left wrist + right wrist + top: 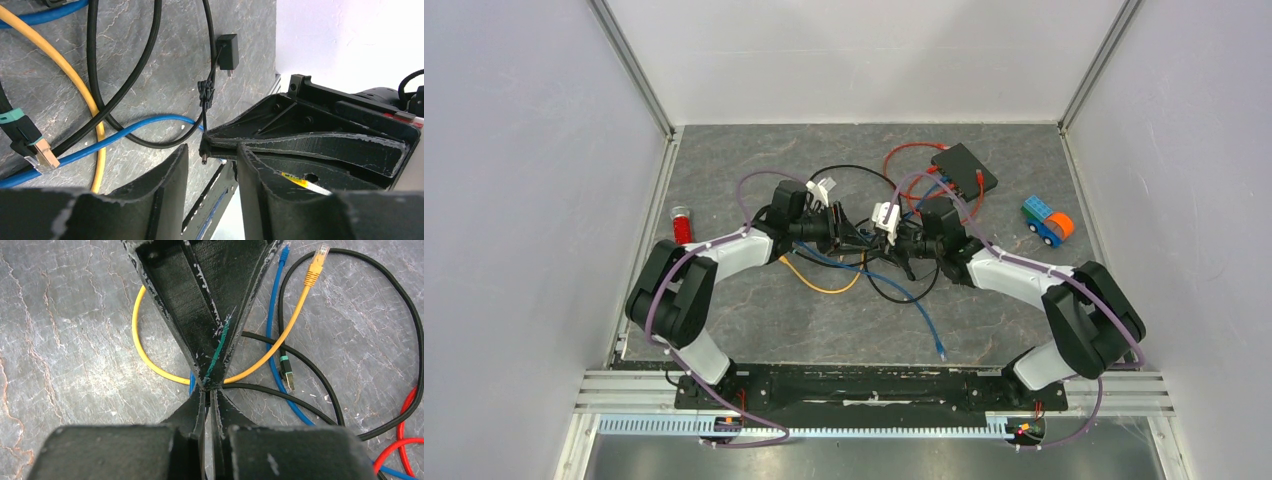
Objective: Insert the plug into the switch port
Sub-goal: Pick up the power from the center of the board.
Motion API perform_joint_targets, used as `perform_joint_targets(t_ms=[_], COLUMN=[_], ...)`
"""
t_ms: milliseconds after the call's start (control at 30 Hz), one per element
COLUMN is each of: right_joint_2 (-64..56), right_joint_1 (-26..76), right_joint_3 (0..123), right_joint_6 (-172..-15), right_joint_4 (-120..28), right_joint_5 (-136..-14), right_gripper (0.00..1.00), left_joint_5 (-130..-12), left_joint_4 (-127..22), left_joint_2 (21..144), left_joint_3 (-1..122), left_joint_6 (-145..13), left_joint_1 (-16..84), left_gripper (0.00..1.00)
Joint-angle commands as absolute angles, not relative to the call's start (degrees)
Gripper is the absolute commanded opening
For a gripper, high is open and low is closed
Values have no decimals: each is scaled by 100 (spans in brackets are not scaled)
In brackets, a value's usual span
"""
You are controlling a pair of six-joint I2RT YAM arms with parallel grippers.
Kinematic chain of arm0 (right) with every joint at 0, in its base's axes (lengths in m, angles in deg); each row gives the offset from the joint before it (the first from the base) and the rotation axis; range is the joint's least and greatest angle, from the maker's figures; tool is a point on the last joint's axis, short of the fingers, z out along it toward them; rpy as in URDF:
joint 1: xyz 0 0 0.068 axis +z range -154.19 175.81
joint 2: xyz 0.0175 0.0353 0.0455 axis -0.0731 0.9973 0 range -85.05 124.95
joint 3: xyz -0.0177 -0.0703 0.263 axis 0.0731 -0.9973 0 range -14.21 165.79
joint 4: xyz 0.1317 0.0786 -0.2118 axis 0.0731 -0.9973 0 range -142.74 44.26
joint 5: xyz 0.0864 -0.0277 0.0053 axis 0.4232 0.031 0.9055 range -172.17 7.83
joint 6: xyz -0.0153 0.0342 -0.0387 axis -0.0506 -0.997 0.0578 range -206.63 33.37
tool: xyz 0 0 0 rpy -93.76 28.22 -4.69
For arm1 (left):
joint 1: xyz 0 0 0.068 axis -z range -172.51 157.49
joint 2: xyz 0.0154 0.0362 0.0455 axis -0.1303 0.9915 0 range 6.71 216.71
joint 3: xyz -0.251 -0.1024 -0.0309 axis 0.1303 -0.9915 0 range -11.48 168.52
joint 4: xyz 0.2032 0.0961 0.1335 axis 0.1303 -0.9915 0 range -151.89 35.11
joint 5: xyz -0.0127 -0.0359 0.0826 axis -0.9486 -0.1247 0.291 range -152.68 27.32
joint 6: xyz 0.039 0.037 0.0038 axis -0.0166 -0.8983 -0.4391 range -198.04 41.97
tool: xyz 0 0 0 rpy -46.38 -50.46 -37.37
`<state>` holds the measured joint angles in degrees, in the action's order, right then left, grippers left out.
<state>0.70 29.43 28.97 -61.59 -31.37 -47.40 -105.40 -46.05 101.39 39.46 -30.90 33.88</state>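
My right gripper [207, 391] is shut on the plug [204, 159], a small black barrel plug whose metal tip pokes out below the right gripper's fingertips [220, 142]. Its thin black wire [205, 115] runs up to a black adapter [228, 50] lying on the table. My left gripper [213, 148] is open, its two fingers standing either side of the plug tip without touching it. Both grippers meet above the middle of the table [862, 236]. The black switch [964, 168] sits at the back right, apart from both grippers. Its port does not show.
Loose cables sprawl under the grippers: yellow [150, 362], blue [272, 355], black [125, 85] and red [904, 160]. A network plug with a teal boot [30, 145] lies at left. A toy truck [1049, 220] stands right of the switch, a red cylinder [682, 225] at far left.
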Motion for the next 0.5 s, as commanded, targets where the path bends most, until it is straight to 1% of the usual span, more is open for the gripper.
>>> perform_joint_targets(t_ms=[0, 67, 133, 200, 233, 267, 333, 467], right_joint_2=[-161, -177, -182, -188, -199, -227, -287, -383], right_joint_1=[2967, 2964, 2965, 2964, 2964, 2963, 2964, 2969], right_joint_3=[2804, 2740, 2693, 2663, 2637, 2591, 2503, 2324], right_joint_6=[-6274, -6351, -6436, -6471, -6481, -6505, -6511, -6308], right_joint_4=[-2662, -2518, -2396, -2347, -2308, -2259, -2170, -2219], right_joint_5=[-4630, -4631, -4655, -4650, -4651, -4685, -4722, -4818], right_gripper=[0, 0, 0, 0, 0, 1, 7, 22], left_joint_5=[-10784, -10796, -10822, -10839, -10831, -10823, -10828, -10911], left_joint_4=[-4148, -3985, -3975, -3963, -3965, -3971, -3969, -3965], left_joint_2=[10244, 10256, 10282, 10272, 10265, 10261, 10278, 10257], left_joint_3=[3755, 3663, 3629, 3595, 3582, 3566, 3548, 3546], left_joint_6=[-2770, -2629, -2583, -2579, -2566, -2552, -2493, -2451], left_joint_1=[3421, 3422, 3421, 3421, 3421, 3423, 3421, 3421], left_gripper=[42, 37, 30, 24, 20, 14, 3, 2])
